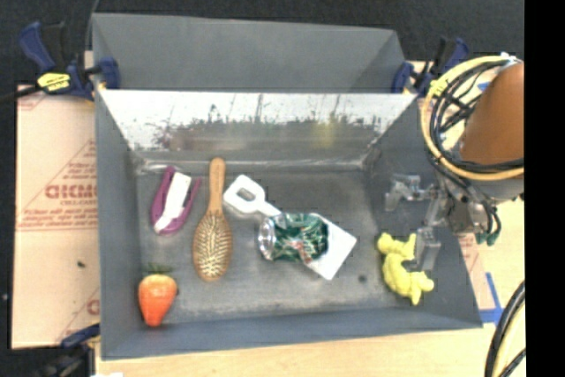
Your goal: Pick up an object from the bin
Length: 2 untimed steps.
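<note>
By the bin's [265, 115] right wall, the gripper [415, 223] gapes empty, just beside a yellow toy [402, 271].

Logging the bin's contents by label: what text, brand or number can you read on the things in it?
No text can be read.
Crushed green can: green and white print, too blurred to read.
Wooden hairbrush, toy strawberry, yellow toy: no lettering visible.

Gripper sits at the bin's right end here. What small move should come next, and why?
Probably ease down and slightly toward the yellow toy: the gripper hangs right at its upper edge, while the crushed can, hairbrush and strawberry lie well off to the left, so it looks the nearest pick.
</note>
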{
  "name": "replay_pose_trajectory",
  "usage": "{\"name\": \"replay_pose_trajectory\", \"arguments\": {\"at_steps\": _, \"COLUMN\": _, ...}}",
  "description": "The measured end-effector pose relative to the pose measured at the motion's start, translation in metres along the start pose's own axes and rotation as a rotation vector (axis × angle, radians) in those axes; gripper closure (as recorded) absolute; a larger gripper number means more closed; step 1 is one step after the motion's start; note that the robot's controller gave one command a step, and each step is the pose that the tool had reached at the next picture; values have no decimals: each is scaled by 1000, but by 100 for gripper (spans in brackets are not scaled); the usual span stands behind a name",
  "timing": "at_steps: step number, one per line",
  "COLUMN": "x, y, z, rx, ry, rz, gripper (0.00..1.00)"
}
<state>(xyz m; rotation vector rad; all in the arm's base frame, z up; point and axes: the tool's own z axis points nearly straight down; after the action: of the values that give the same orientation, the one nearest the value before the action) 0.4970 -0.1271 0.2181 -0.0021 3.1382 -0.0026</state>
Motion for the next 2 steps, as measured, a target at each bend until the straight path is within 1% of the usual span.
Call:
{"name": "replay_pose_trajectory", "arguments": {"at_steps": 1, "x": -32, "y": 113, "z": 138, "rx": 2, "ry": -9, "rz": -116, "gripper": 0}}
{"name": "replay_pose_trajectory", "arguments": {"at_steps": 2, "x": -35, "y": 119, "z": 54, "rx": 9, "ry": -20, "rz": -411, "gripper": 0}}
